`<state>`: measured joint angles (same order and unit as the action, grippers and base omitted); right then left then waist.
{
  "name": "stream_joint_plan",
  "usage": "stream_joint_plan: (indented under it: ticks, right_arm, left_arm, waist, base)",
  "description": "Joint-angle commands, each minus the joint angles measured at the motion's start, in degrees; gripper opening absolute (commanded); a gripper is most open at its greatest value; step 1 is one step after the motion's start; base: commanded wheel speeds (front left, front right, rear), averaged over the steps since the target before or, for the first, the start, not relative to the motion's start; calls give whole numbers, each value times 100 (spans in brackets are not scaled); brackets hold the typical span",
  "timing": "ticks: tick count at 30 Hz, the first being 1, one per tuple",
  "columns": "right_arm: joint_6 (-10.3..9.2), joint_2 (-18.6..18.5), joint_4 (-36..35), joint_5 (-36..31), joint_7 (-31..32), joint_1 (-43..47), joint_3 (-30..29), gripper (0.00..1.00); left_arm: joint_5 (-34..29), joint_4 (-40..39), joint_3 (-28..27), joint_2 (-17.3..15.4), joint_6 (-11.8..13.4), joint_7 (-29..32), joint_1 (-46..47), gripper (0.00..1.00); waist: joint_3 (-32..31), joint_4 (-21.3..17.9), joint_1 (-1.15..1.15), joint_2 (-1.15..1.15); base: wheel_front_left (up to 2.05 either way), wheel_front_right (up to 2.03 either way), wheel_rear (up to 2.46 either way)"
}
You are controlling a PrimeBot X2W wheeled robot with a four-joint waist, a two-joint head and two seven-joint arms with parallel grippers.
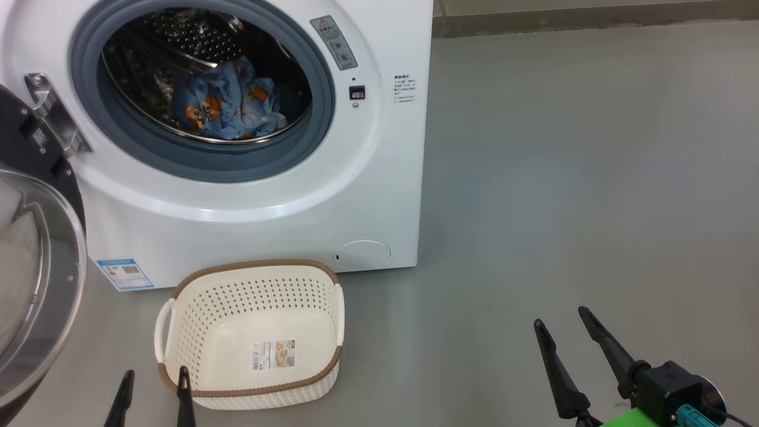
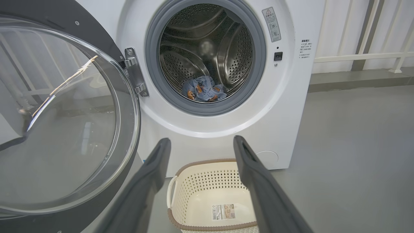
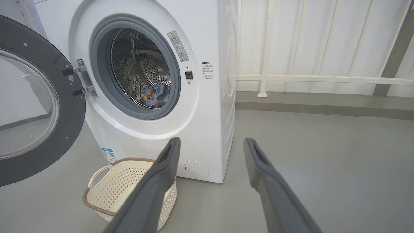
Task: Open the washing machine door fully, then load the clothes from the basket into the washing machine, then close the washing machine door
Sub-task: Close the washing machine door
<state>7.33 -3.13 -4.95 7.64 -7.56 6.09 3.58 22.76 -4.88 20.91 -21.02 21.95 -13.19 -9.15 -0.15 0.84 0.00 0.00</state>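
Observation:
The white washing machine (image 1: 249, 207) stands with its door (image 1: 35, 273) swung wide open to the left, glass bowl facing me. Light-blue clothes (image 1: 228, 107) with orange-brown figures lie inside the steel drum; the same bundle (image 2: 203, 90) shows low in the drum. The cream basket (image 1: 255, 335) sits on the floor in front of the machine, holding nothing but its label sticker. My left gripper (image 1: 155, 379) is open just left of the basket's near corner. My right gripper (image 1: 560, 315) is open over bare floor, well right of the basket. The left wrist view has its fingers (image 2: 155, 161) spread apart.
Grey floor (image 1: 581, 178) stretches to the right of the machine. A white railing and wall (image 3: 323, 64) run behind it. The open door (image 2: 64, 123) takes up the space left of the machine.

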Motion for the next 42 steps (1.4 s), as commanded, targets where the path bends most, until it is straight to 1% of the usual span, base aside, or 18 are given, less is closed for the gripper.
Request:
stream_joint_plan:
  ticks: [1, 17, 24, 28, 31, 32, 36, 42]
  right_arm:
    - [16, -14, -152, -1, 16, -107, 141, 100]
    - [16, -27, -145, -1, 14, -89, 124, 100]
    - [16, -25, -196, -20, 36, -57, 72, 100]
    - [16, -33, -241, -26, 60, -59, 67, 100]
    - [16, -58, -255, -22, 72, -114, 95, 100]
    - [16, -58, -255, -22, 72, -114, 95, 100]
    - [16, -125, -292, -41, 113, -208, 145, 100]
    - [16, -212, -353, -64, 156, -321, 108, 100]
  left_arm:
    - [-65, -148, -181, -128, 33, -50, 250, 100]
    - [-90, -172, -140, -145, 112, -36, 267, 100]
    - [-96, -202, -137, -148, 132, -48, 288, 100]
    - [-118, -271, -162, -151, 166, -68, 315, 100]
    - [-125, -318, -214, -164, 198, -83, 327, 100]
    - [-125, -318, -214, -164, 198, -83, 327, 100]
    - [-98, -374, -285, -176, 198, -105, 321, 100]
    - [-82, -346, -278, -69, 160, -140, 335, 100]
  waist:
    - [-2, -5, 0, 0]
    - [-1, 5, 0, 0]
    - [7, 124, 0, 0]
    - [88, 425, 0, 0]
    - [149, 728, 0, 0]
    - [149, 728, 0, 0]
    - [262, 1220, 0, 0]
    - [368, 1966, 0, 0]
  base:
    - [0, 0, 0]
    - [0, 0, 0]
    - [0, 0, 0]
    - [0, 0, 0]
    - [0, 0, 0]
    - [0, 0, 0]
    - [0, 0, 0]
    - [0, 0, 0]
